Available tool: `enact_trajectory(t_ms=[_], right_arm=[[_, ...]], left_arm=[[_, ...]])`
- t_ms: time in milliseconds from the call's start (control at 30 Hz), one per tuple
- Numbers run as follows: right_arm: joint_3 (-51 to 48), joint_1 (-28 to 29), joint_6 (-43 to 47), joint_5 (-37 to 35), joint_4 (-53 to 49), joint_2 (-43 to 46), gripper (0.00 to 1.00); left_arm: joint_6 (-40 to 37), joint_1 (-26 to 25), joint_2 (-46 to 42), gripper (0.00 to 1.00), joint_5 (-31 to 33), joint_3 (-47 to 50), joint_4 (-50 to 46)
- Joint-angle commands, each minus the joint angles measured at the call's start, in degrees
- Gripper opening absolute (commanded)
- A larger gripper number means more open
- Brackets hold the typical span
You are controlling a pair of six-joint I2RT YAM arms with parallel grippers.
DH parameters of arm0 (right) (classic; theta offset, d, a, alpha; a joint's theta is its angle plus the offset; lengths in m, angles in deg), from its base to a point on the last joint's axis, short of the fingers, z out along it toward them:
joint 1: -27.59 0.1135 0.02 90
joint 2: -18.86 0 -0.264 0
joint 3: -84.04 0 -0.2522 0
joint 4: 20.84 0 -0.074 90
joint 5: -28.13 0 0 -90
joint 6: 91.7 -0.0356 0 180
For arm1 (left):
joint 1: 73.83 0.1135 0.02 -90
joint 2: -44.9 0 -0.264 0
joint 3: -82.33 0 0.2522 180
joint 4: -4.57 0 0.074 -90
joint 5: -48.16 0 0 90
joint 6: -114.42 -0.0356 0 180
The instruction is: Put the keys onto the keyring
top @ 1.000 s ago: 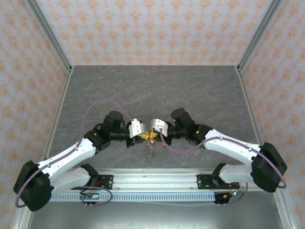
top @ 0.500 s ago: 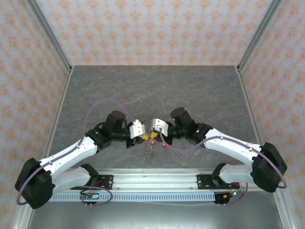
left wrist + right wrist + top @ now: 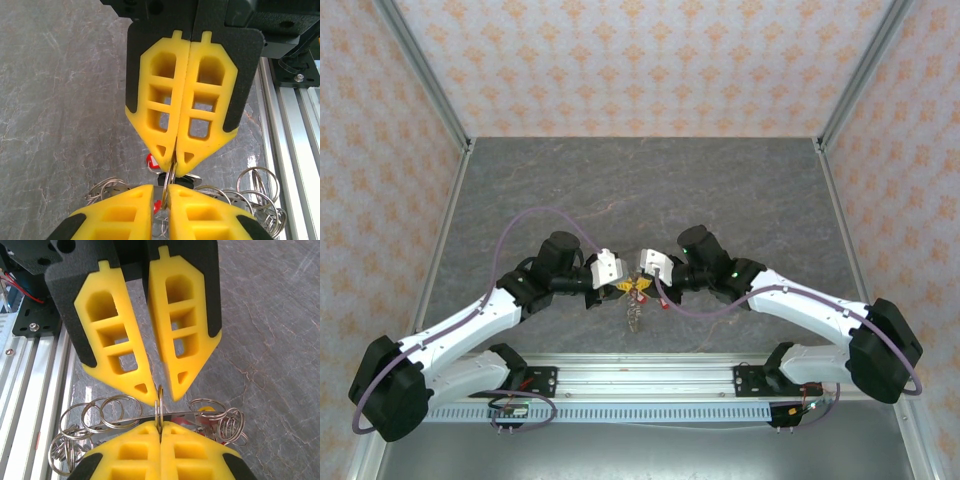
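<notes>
Here you see a grey marbled bench (image 3: 640,190) between patterned walls (image 3: 640,60); your right hand pinches the keyring (image 3: 169,179), your left hand is slightly open.

White arm links, black joints, purple cables, yellow latticed jaws

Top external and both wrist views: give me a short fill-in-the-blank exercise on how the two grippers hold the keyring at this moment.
1. The left gripper and right gripper meet above the ____ table.
2. In the right wrist view, the right gripper's fingers are pressed ____ on the keyring.
3. In the left wrist view, the left gripper's fingertips show a narrow ____ with the ring's edge between them.

Missing words: grey; shut; gap
</notes>
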Motion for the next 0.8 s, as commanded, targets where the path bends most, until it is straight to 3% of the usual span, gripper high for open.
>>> enact_trajectory(t_ms=[0, 133, 267, 500, 767], right_arm=[[0.7, 0.4, -0.5, 2.6, 5.0, 1.5, 0.00], [0.2, 0.4, -0.9, 2.7, 5.6, 1.1, 0.00], [0.0, 0.4, -1.0, 2.4, 5.7, 1.1, 0.00], [-3.2, 0.4, -2.3, 0.8, 7.9, 1.9, 0.06], [-6.8, -0.5, -5.5, 3.5, 14.1, 1.8, 0.13]], left_arm=[[-0.3, -0.4, -0.2, 0.15, 0.4, -0.8, 0.3], [0.3, -0.5, -0.2, 0.12, 0.0, -1.1, 1.1], [0.1, -0.4, -0.2, 0.00, 0.3, -1.5, 0.9], [3.1, -0.4, -1.7, 0.00, 1.2, 0.5, 4.9], [6.0, -0.4, -1.4, 0.00, -4.6, 2.8, 12.1]])
